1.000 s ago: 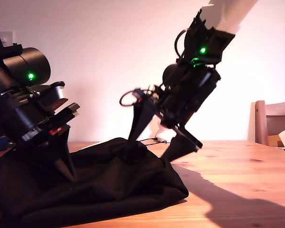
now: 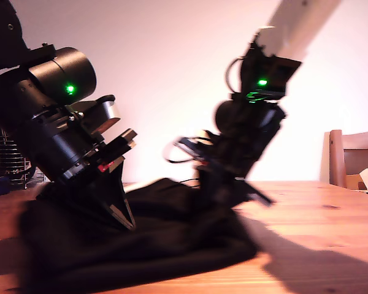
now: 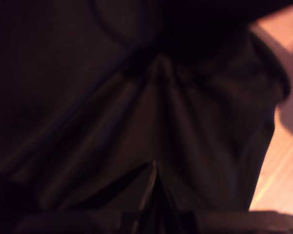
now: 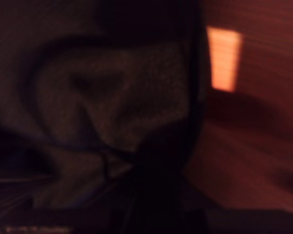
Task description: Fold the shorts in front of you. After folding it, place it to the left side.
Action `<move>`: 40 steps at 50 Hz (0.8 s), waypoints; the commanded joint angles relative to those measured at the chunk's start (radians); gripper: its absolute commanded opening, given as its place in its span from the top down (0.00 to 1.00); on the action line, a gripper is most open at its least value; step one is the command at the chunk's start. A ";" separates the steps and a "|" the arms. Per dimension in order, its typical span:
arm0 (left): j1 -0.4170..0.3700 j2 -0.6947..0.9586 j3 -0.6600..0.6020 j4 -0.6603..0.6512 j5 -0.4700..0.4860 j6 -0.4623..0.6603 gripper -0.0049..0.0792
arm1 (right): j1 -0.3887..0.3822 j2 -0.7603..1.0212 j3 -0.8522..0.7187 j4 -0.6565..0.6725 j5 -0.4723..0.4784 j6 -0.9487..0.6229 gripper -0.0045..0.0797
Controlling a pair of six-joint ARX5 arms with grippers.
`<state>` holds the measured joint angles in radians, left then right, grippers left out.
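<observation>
Bench (image 2: pixel 319 233) is carrying the shorts (image 2: pixel 172 245), which are lying heaped near its camera-side edge. My first hand (image 3: pixel 154 195) is pinching a pleat, jaws pressed together; my second hand (image 4: pixel 118 163) is blurring, so I cannot tell its grip. Uneven pulling could be dragging cloth loose, collapsing the fold.

Counted at a single wooden table (image 2: pixel 331 208): one pair of black shorts (image 2: pixel 172 245) and two robot arms, the first arm (image 2: pixel 55 135) and the second arm (image 2: pixel 257 122). Each arm ends in one tool, making two: my first tool (image 2: pixel 124 219) and my second tool (image 2: pixel 232 187), the latter blurred. Each arm shows one green light, again two: a green light (image 2: pixel 69 89) on the first and a green light (image 2: pixel 262 82) on the second. One wooden chair (image 2: pixel 352 156) is in view.
</observation>
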<state>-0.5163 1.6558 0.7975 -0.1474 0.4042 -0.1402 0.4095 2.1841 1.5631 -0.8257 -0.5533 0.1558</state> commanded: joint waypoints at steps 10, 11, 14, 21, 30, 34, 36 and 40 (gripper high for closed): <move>0.004 -0.053 0.003 0.006 -0.014 -0.009 0.96 | -0.056 -0.045 -0.011 -0.087 0.156 -0.058 0.96; 0.004 -0.060 0.003 0.007 -0.017 -0.009 0.96 | -0.060 -0.049 -0.011 -0.097 0.175 -0.060 0.96; 0.004 -0.078 0.003 0.005 -0.024 -0.009 0.96 | -0.064 -0.071 -0.011 -0.121 0.236 -0.071 0.96; 0.004 -0.108 0.003 -0.016 -0.032 -0.007 0.96 | -0.067 -0.115 -0.010 -0.146 0.329 -0.077 0.96; 0.004 -0.111 0.003 -0.015 -0.042 0.003 0.96 | -0.037 -0.169 0.023 -0.170 0.343 -0.074 0.96; 0.004 -0.109 0.003 -0.014 -0.063 0.010 0.96 | -0.012 -0.177 0.051 -0.195 0.356 -0.069 0.96; 0.004 -0.105 0.003 -0.008 -0.078 0.011 0.96 | -0.004 -0.177 0.063 -0.208 0.356 -0.066 0.96; 0.004 -0.090 0.003 0.009 -0.100 0.017 0.96 | 0.021 -0.177 0.073 -0.215 0.356 -0.066 0.96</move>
<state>-0.5144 1.5402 0.7986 -0.1528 0.3111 -0.1314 0.4088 2.0277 1.6230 -1.0409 -0.1982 0.0853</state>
